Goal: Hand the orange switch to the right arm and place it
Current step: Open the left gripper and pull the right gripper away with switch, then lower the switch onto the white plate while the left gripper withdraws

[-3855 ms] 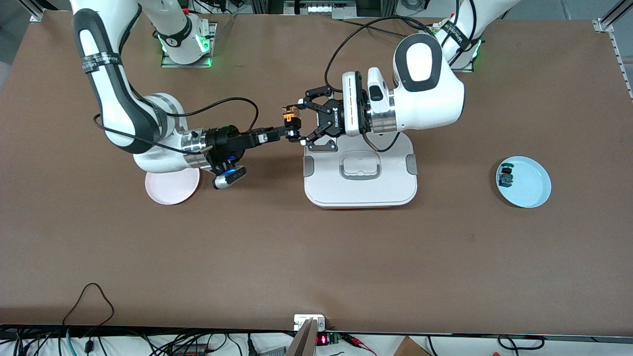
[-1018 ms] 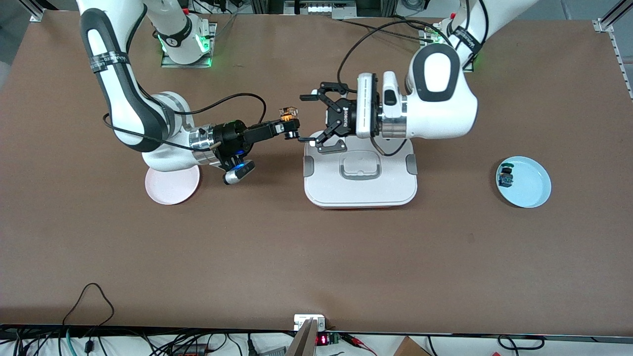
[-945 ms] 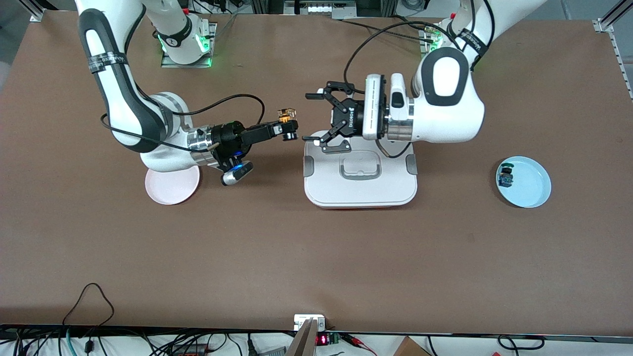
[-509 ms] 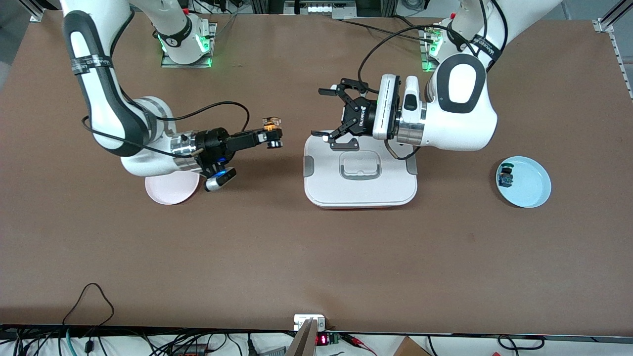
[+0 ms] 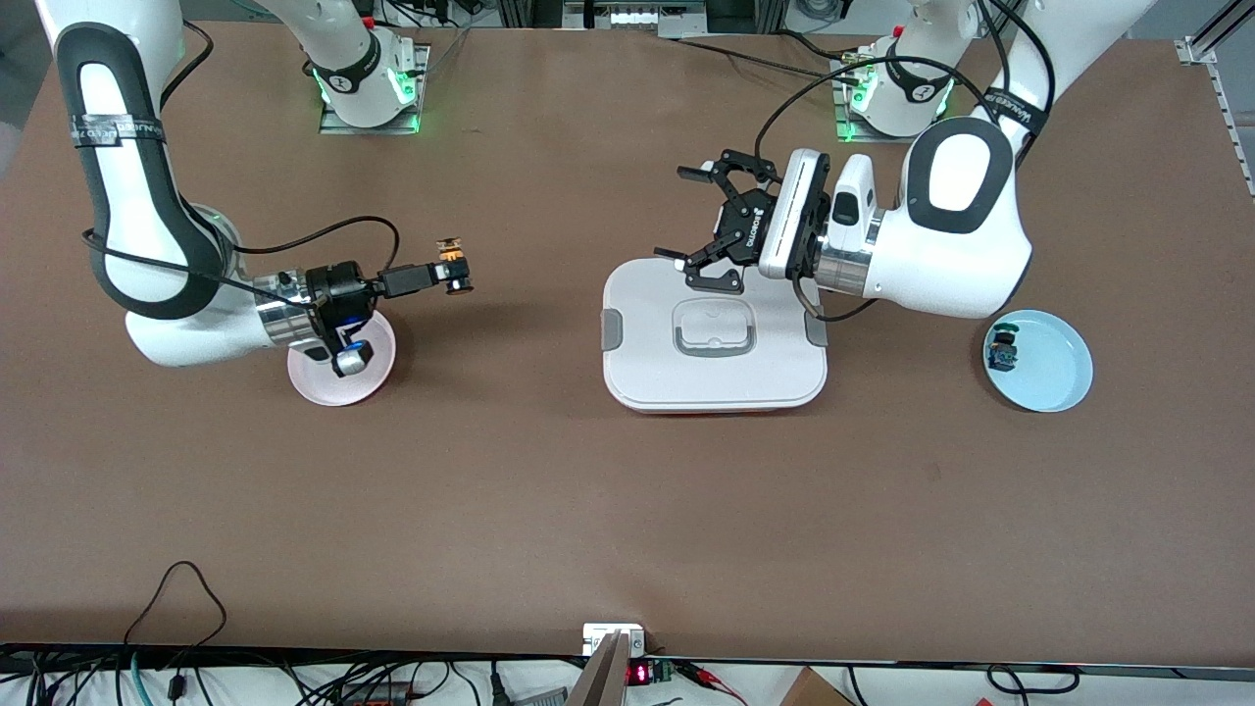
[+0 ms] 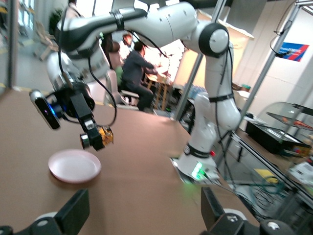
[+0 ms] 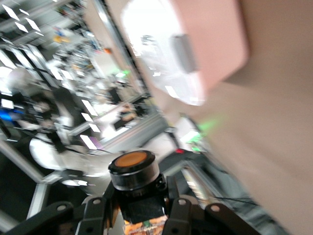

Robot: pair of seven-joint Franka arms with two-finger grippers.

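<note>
We saw the right gripper (image 5: 457,274) clamped on the orange switch (image 5: 451,258), carrying it in the air just beside the pink plate (image 5: 338,382). The left gripper (image 5: 698,224) hung with fingers spread wide, holding nothing, over the white lidded box (image 5: 714,378), well apart from that plate.

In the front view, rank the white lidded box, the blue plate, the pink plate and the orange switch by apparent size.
1. white lidded box
2. blue plate and pink plate: look alike, pink partly hidden
3. orange switch, held in the air
</note>
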